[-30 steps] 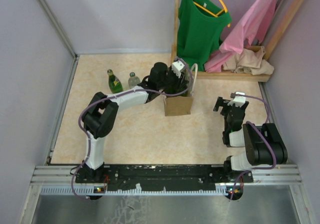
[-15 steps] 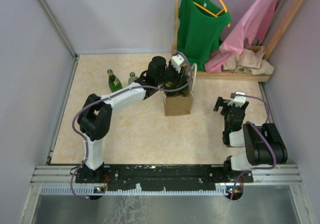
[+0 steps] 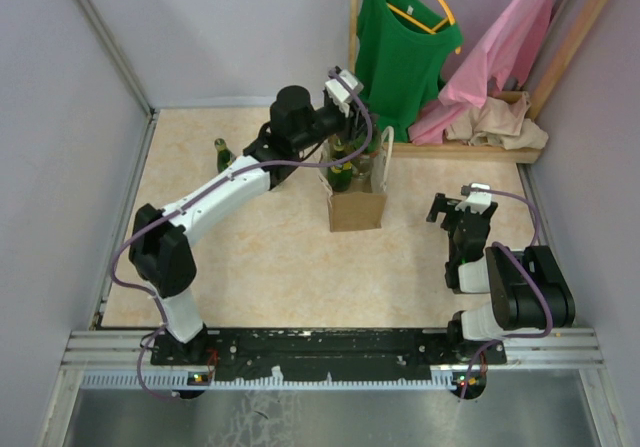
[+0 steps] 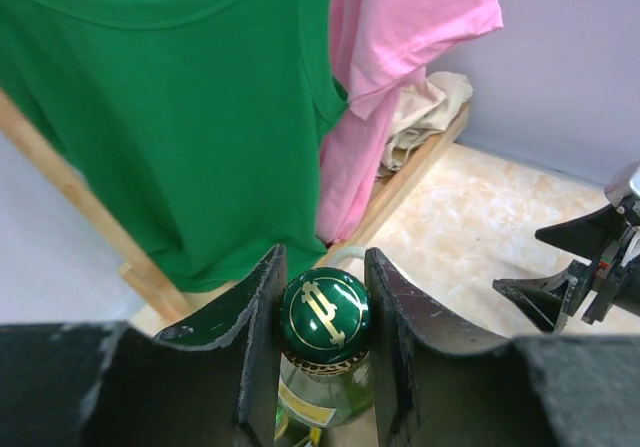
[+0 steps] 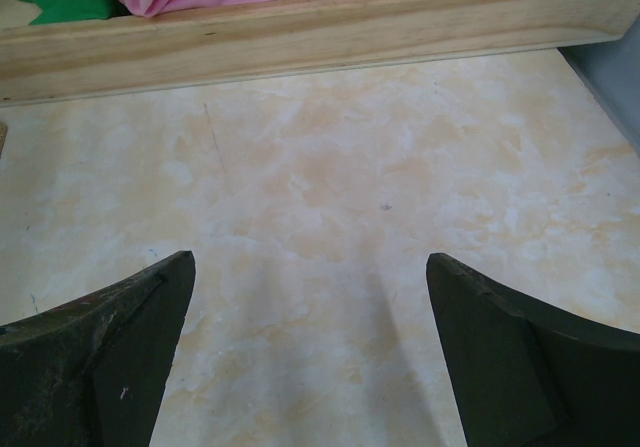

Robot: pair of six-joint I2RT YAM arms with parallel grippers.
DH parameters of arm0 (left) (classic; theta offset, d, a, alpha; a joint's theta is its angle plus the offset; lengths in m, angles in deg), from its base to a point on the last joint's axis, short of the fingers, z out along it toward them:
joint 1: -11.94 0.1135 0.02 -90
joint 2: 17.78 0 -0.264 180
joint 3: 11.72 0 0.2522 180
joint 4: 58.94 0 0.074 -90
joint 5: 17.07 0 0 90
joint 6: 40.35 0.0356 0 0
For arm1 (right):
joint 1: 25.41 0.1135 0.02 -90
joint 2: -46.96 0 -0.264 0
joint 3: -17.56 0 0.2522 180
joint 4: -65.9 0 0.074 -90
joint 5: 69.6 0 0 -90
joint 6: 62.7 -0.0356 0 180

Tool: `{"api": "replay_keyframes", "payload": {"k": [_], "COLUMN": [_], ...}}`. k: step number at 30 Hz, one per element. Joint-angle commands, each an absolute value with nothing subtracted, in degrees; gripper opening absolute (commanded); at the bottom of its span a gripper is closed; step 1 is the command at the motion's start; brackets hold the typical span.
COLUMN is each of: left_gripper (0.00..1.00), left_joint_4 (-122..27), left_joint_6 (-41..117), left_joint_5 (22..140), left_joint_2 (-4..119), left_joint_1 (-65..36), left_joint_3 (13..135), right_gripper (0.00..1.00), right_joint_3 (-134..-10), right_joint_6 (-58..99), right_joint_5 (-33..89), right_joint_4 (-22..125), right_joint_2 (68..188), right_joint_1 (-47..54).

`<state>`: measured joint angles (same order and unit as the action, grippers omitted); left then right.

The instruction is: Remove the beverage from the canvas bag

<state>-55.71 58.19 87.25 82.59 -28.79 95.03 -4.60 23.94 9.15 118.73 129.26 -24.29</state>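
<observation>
The tan canvas bag (image 3: 357, 210) stands upright mid-table, its white handle (image 3: 385, 157) sticking up. My left gripper (image 3: 345, 149) hovers over the bag's open top, shut on the neck of a green glass bottle (image 3: 342, 173) that hangs lifted partly above the bag. In the left wrist view the fingers (image 4: 255, 317) clamp the bottle's green cap with its gold emblem (image 4: 325, 312) from both sides. My right gripper (image 3: 455, 209) is open and empty low over the table, to the right of the bag; its jaws stand wide apart (image 5: 310, 347).
A wooden clothes rack (image 3: 470, 150) stands at the back right with a green shirt (image 3: 400, 47), a pink shirt (image 3: 500, 47) and beige cloth (image 3: 495, 122). Another green bottle (image 3: 222, 154) stands at the back left, partly behind my left arm. Walls close in left and right.
My left arm has risen, lifting the green bottle up out of the bag. The right arm has not moved.
</observation>
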Motion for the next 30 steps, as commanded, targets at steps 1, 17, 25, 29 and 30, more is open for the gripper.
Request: {"api": "replay_keyframes", "payload": {"k": [1,17,25,29,30], "left_gripper": [0.00,0.00,0.00,0.00,0.00], "left_joint_4": [-57.79,-51.99,-54.72,-56.69,-57.66], "left_joint_6": [63.00,68.68,64.11,61.26,60.53], "left_joint_5": [80.90,56.73,55.13,55.11,54.94], "left_joint_2": [73.50,50.34,43.28,43.40,43.39], "left_joint_1": [-28.58,-26.00,-24.36,-24.26,-24.27], "left_joint_3": [98.73,81.30,66.85,61.23,59.65], "right_gripper": [0.99,0.99,0.99,0.99,0.99], "right_joint_3": [-6.57,-6.48,-6.50,-6.47,-6.49], "right_joint_6": [24.84,24.86,24.83,24.84,24.80], "right_joint_5": [8.68,8.67,8.64,8.70,8.68], "right_joint_4": [121.82,121.93,121.92,121.88,121.92], "right_joint_2": [129.57,129.53,129.58,129.57,129.61], "right_joint_1": [-23.75,-23.81,-23.75,-23.74,-23.80]}}
